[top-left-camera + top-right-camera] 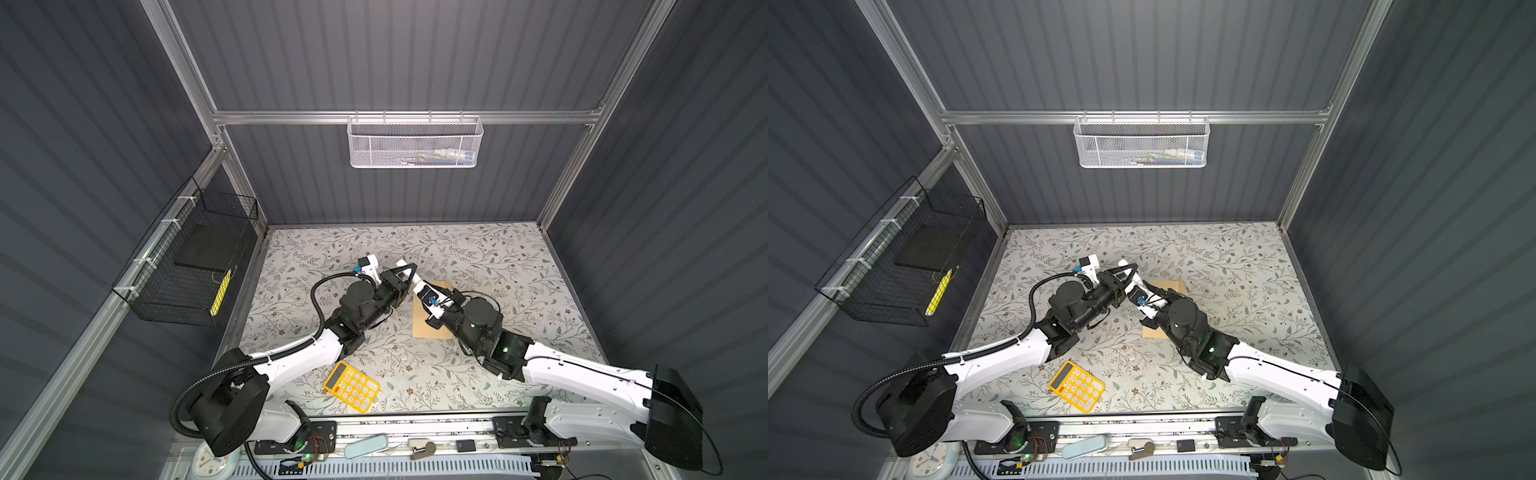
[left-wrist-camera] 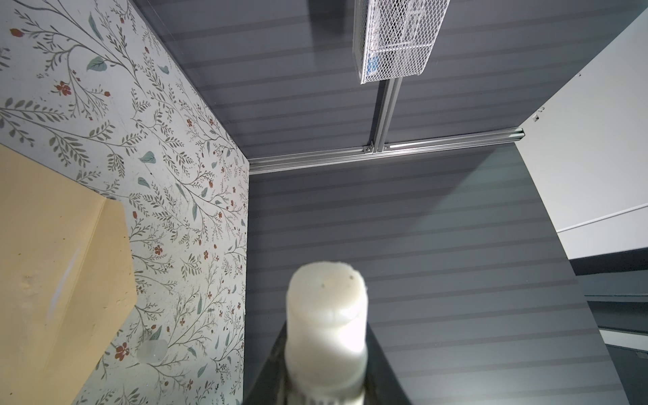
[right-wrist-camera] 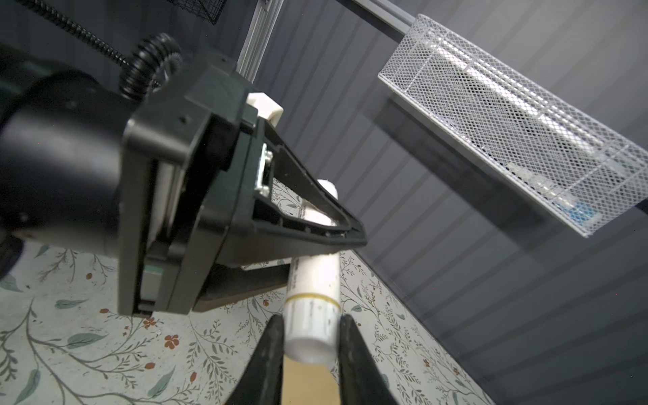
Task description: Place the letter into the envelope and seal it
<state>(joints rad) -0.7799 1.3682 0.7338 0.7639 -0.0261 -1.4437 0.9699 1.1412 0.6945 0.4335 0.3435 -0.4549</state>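
Frame centre: left gripper (image 1: 407, 274) and right gripper (image 3: 310, 336) both clamped on 1 glue stick (image 3: 313, 284); envelope (image 1: 428, 330) flat under the right arm.

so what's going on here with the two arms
Both arms hold one white glue stick over the table. The right tool clamps its base end, the left tool grips it farther up, and the glue tip is bare. The tan envelope lies flat beneath the right arm. No letter is in sight.

Left gripper (image 1: 409, 269), right gripper (image 3: 310, 328), tips adjacent, clamped
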